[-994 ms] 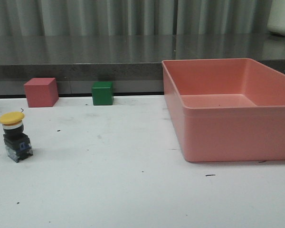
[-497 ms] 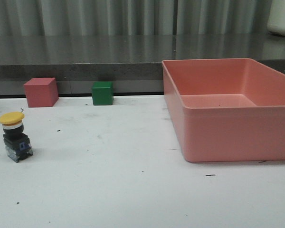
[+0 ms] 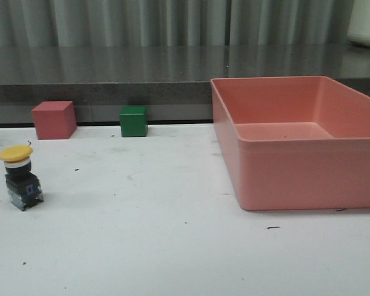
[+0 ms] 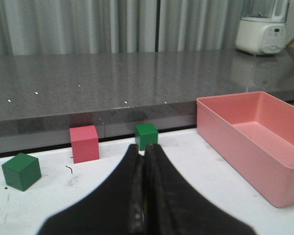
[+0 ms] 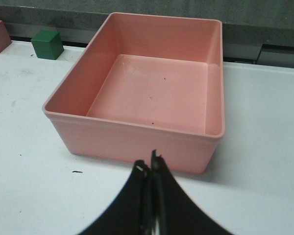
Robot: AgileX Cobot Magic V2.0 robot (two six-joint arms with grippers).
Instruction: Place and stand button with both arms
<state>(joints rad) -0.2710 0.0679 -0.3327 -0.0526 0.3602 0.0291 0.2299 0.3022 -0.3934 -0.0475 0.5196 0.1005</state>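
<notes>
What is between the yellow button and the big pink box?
Nothing but bare white table. In the front view, the button stands far left and the pink box sits right, with only small dark specks on the tabletop between them.

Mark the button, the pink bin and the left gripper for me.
button (image 3: 16, 153), front view, on its yellow cap.
pink bin (image 3: 296, 179), front view, on its near outer wall.
left gripper (image 4: 143, 155), left wrist view, where the two closed fingertips meet.
</notes>
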